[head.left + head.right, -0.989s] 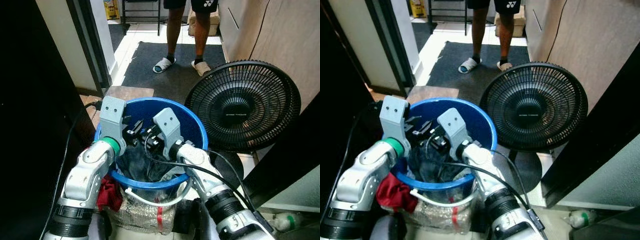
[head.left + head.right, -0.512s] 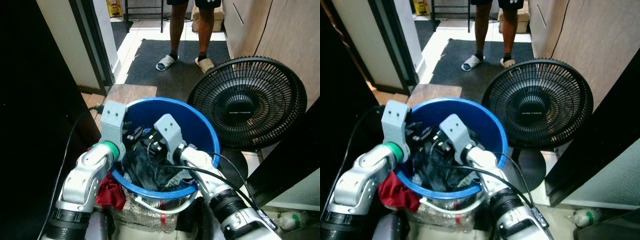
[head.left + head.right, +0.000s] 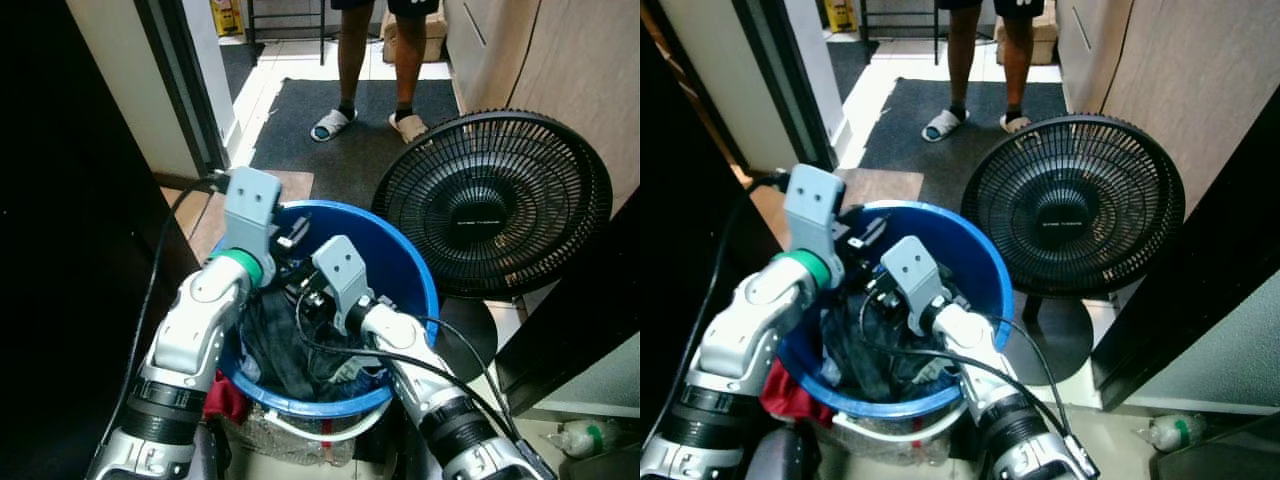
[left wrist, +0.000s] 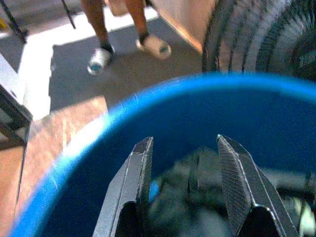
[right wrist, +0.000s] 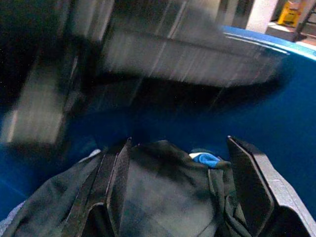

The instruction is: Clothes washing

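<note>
- Right at the bottom of the head views, a crumpled red cloth [image 3: 222, 400] is seen tucked under the left forearm, pressed against the outside of the bucket, with a crinkly clear plastic bag [image 3: 880, 445] bunched up just beneath the bucket's near rim.
- A round blue plastic bucket [image 3: 415, 270] is sat directly in front, and the laundry is found inside it: a heap of dark grey-black clothes [image 3: 285, 350] piled on the near side, with a small bright blue scrap [image 5: 206, 159] peeking out among them in the right wrist view.
- The right gripper [image 5: 180, 182] is lowered inside the bucket just over the dark clothes; its two black fingers [image 5: 249, 182] are spread wide with the fabric seen between them, nothing pinched as far as can be told.
- The left gripper [image 4: 185, 182] is held higher, over the bucket's far left rim; its fingers [image 4: 237, 182] are parted too, with only the blue inner wall and a dark bit of clothing seen past them, nothing gripped.
- Just beside the bucket on the right, a big round black floor fan [image 3: 492, 205] is stood upright against a light wood-panelled wall [image 3: 580, 90].
- Further back, a dark grey floor mat [image 3: 320, 130] is laid out, and a person's legs in pale slippers [image 3: 370, 120] are planted on its far end.
</note>
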Controlling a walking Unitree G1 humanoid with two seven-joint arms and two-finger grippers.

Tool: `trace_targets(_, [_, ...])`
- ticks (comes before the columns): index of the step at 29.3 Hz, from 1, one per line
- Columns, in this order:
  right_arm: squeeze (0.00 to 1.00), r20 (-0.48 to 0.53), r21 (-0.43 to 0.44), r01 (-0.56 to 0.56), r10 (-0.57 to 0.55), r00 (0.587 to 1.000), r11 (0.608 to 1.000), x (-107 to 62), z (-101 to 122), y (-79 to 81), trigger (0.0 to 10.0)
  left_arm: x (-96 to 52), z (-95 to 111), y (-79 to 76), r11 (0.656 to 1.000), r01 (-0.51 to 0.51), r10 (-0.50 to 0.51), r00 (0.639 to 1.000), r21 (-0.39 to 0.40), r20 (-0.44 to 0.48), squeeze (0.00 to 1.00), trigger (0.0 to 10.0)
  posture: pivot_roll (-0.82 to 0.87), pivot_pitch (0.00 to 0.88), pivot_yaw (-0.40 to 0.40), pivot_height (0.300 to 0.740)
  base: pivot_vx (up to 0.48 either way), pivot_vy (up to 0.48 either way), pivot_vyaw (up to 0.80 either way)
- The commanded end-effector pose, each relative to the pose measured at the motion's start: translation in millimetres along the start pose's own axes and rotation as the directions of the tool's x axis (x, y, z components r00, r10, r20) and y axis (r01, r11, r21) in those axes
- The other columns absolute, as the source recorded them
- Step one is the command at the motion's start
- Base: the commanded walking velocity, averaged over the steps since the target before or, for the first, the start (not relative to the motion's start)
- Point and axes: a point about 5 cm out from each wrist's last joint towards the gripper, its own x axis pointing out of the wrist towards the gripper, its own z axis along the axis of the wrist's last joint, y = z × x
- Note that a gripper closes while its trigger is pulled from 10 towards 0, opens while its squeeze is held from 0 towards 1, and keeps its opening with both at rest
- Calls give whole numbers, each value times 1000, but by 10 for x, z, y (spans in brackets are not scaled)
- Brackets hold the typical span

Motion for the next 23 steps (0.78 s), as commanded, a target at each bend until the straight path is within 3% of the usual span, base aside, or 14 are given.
trace_targets(1, [0,-24,67,9,-7,1000,998,-44,-115,54,10000,-19,-119,-37,1000,22,-21,999,14,-43,0,10000,36,148,129,478,0,0,0])
trace_targets(9, [0,55,94,33,-38,998,995,-97,48,-35,10000,-40,-243,-51,997,43,-38,996,61,-79,0,10000,30,139,130,478,0,0,0])
trace_targets(12, [0,58,64,17,-21,998,998,-247,43,-47,10000,-58,-291,15,995,43,-33,994,93,-101,0,10000,27,132,129,478,0,0,0])
trace_targets(15, [0,57,56,18,-21,998,998,-272,41,-55,10000,-58,-293,20,994,43,-33,994,96,-100,0,10000,26,132,129,478,0,0,0])
trace_targets(19, [0,-11,-65,94,-95,995,993,-415,-82,-213,10000,-30,-212,-55,998,53,-51,997,30,-60,0,10000,12,125,133,478,0,0,0])
trace_targets(21, [0,-33,-79,106,-109,994,991,-438,-118,-237,10000,-24,-197,-75,998,56,-55,997,15,-52,0,10000,12,125,133,478,0,0,0])
trace_targets(23, [0,-156,-102,132,-147,977,986,-507,-301,-296,10000,-3,-159,-122,998,61,-62,998,-24,-33,0,10000,0,123,133,478,0,0,0])
